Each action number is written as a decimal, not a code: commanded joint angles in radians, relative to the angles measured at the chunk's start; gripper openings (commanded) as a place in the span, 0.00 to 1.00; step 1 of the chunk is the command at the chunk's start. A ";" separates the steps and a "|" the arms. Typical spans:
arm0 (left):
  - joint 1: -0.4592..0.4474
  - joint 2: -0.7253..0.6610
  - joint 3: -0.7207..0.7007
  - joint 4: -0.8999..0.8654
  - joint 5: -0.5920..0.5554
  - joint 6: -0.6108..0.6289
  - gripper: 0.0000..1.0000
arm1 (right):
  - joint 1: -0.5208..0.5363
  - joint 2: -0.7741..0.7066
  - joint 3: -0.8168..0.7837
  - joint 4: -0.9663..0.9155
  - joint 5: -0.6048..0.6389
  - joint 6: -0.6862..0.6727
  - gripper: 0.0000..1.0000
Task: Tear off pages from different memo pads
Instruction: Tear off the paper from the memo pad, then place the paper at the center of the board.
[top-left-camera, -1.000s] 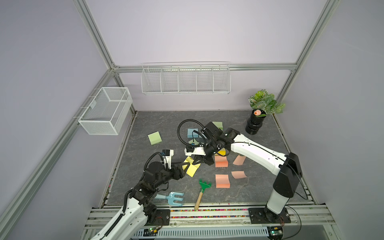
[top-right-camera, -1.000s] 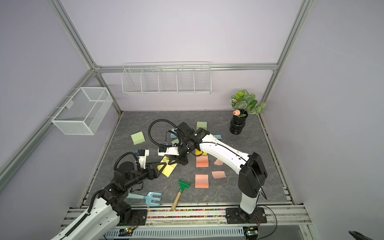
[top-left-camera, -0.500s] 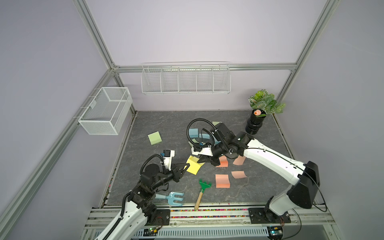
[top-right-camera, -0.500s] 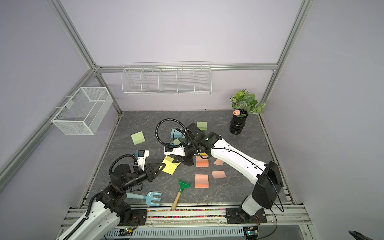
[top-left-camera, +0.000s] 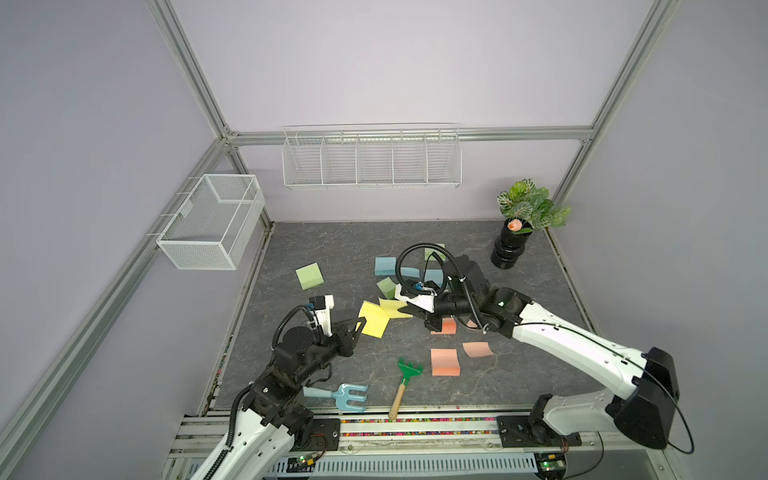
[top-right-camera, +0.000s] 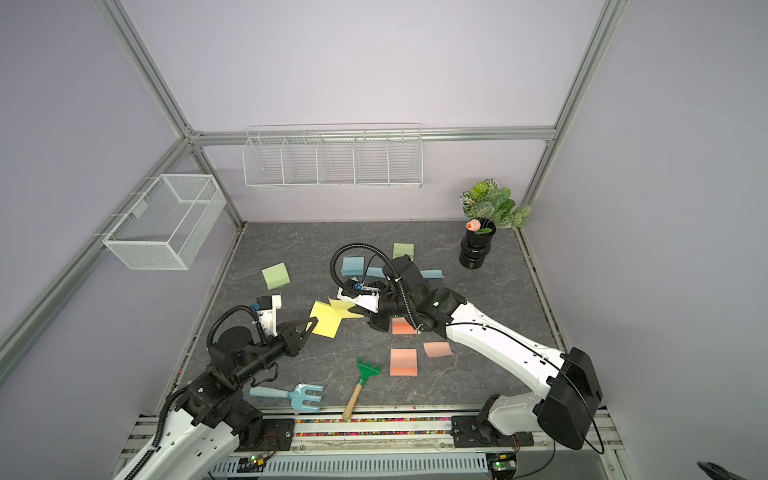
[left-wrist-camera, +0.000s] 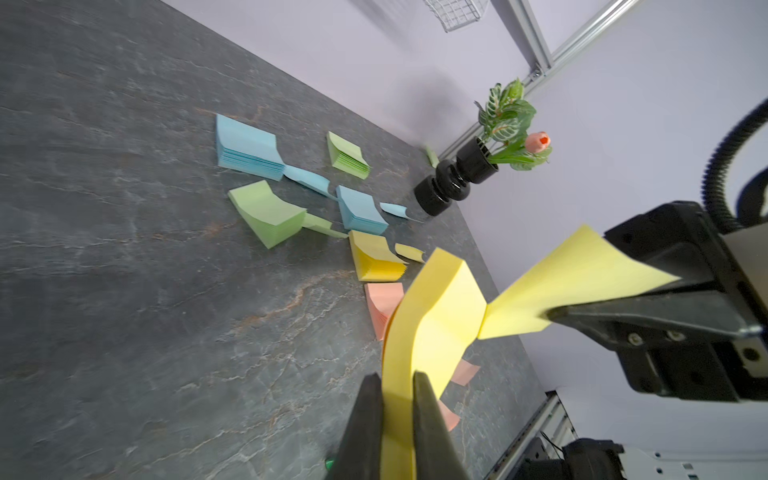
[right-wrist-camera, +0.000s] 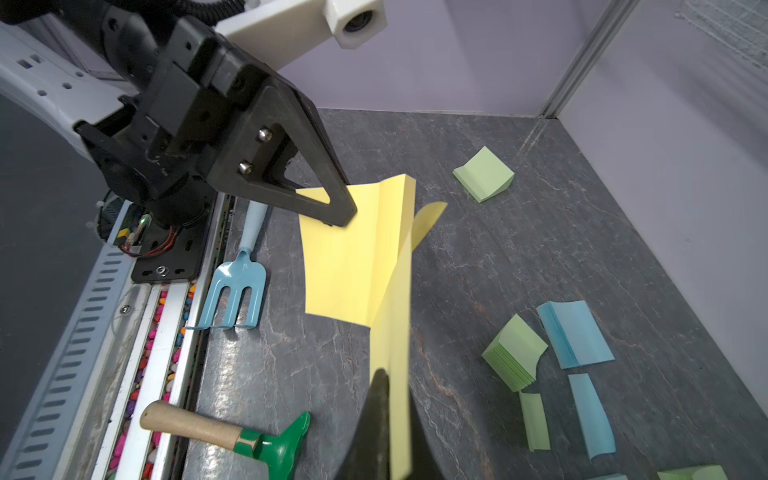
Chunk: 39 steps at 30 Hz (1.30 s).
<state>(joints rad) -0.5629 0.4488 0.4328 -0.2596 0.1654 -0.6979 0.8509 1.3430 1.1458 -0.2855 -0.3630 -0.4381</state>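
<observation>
Salmon page (top-left-camera: 478, 349) lay torn off lower right of centre; mid-frame, left gripper (top-left-camera: 362, 321) clamped the yellow memo pad (top-left-camera: 374, 325), right gripper (top-left-camera: 409, 308) pinched shut on its top page (top-left-camera: 392, 307), not yet free; blue page (top-right-camera: 432, 274) upper centre suggested that pad was done too.

Likely lab: aluminium-framed robot enclosure (top-left-camera: 200, 83)

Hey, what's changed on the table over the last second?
The left tool closed on the yellow pad. The right tool, shut on the top page throughout, drew away slightly, its elbow swinging outward, so the page is peeled open but still joined along one edge. Other pads, loose pages, fork and rake stayed put.
</observation>
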 joint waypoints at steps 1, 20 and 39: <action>0.012 0.014 0.049 -0.190 -0.205 -0.016 0.00 | -0.009 -0.035 0.008 0.007 0.060 0.032 0.07; 0.012 0.045 0.240 -0.427 -0.475 0.012 0.00 | -0.006 0.033 0.035 -0.193 0.251 -0.126 0.07; 0.012 -0.066 0.185 -0.423 -0.439 -0.035 0.00 | -0.033 0.486 0.198 -0.295 0.412 -0.353 0.06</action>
<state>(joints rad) -0.5552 0.3698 0.6346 -0.7040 -0.2821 -0.7105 0.8330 1.7897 1.2919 -0.5209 0.0086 -0.7502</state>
